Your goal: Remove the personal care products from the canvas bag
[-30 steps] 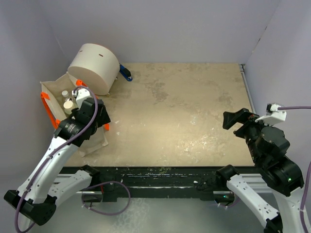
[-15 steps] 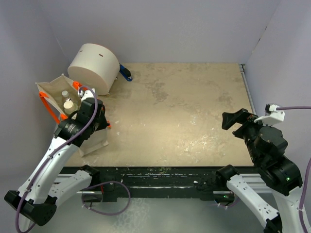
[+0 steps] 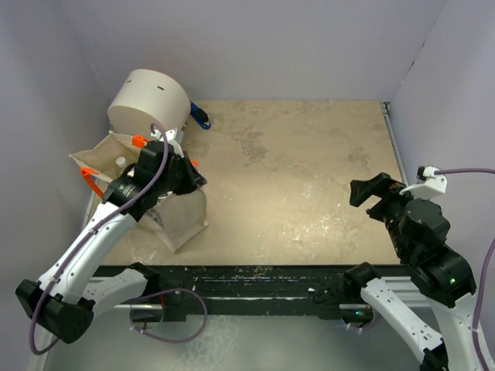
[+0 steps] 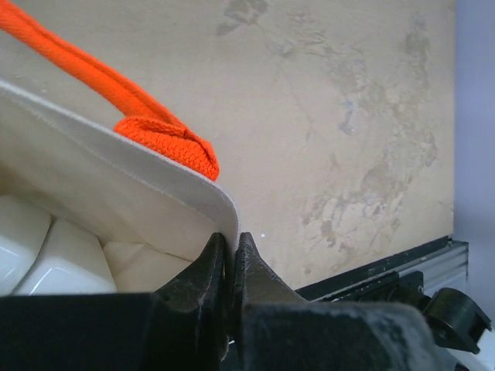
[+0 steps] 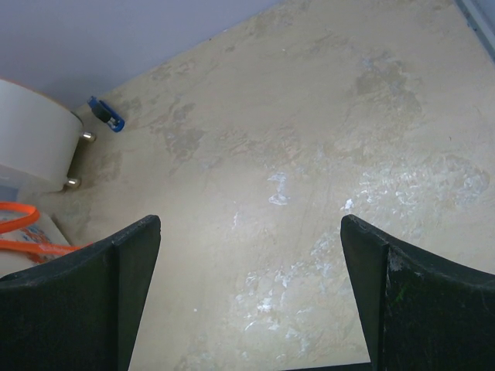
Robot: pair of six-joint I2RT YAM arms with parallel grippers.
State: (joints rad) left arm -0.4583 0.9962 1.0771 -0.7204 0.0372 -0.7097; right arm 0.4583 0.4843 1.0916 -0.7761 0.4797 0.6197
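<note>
1. From the top, the bench (image 3: pixel 309 178) is tan and blotchy, with pale purple walls around it. On the left side, the left arm (image 3: pixel 116 209) holds the bag (image 3: pixel 184 218) at a tilt. The bag's open mouth shows on the side toward the left wall. I think a small white bottle (image 3: pixel 120 161) peeks out there, but it is too tiny to be sure. The big cream tub (image 3: pixel 151 97) stands just behind the bag. If the bag swings back, it could bump the tub. The right arm (image 3: pixel 418 224) is well apart on the other side, too far to catch anything that falls.

2. From the left wrist, the left jaws are pressed together on the thin edge of the bag, near an orange strap (image 4: pixel 158 131). Some white bottles (image 4: pixel 35 259) lie inside the bag, below that edge. Only a little bit of cloth is pinched. I think it could slip out, because the bottles make the bag heavy. Then the bag would flop down. The bottles might spill and roll toward the near edge of the bench.

3. From the right wrist, the right jaws are spread wide with nothing between them. Bare bench lies below. The tub and the blue tool near it are far off. If the bag tips too fast, no one is ready to stop rolling bottles.
</note>
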